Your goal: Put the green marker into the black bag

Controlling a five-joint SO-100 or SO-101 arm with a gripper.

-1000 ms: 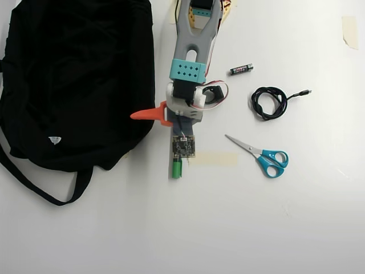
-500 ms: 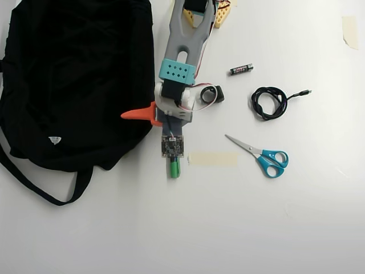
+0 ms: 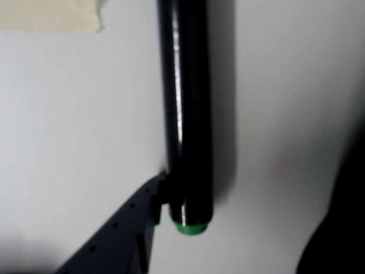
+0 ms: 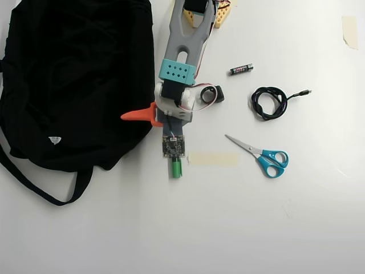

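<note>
gripper (image 3: 165,197) is sitting right over the green marker (image 3: 185,114) beside the black bag (image 4: 74,80) - it's not gripping.

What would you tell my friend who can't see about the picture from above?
A robot arm's claw reaches down over a black marker with a green cap on a white table, beside a big soft black fabric bag. To the right lie blue-handled scissors, a coiled black cable, a small black battery and a beige tape strip.
</note>
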